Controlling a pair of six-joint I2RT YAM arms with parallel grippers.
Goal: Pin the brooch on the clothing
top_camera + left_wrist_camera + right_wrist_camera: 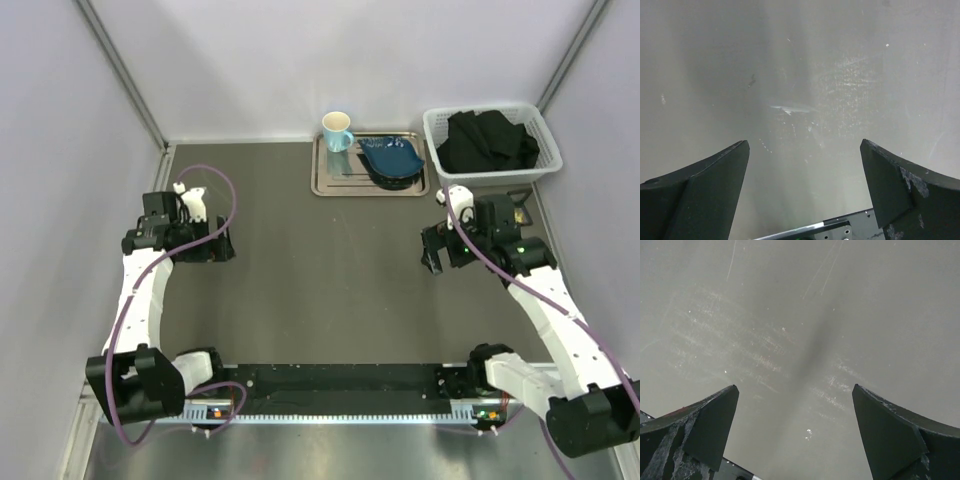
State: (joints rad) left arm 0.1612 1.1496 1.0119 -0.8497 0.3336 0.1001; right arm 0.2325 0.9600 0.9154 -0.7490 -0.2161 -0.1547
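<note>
The clothing [488, 140] is a bundled black garment lying in a white basket [432, 130] at the back right. I cannot make out the brooch in any view. My left gripper [216, 246] hangs over the bare dark table at the left, open and empty; in the left wrist view [804, 145] its jaws stand wide apart over bare tabletop. My right gripper [436, 256] is at the right, in front of the basket, open and empty; the right wrist view [795, 390] shows only scratched tabletop between its jaws.
A metal tray [324, 185] at the back centre holds a light blue cup [337, 131] and a blue dish [392, 157]. Grey walls close in the left, back and right sides. The arms' base rail [340, 390] runs along the near edge.
</note>
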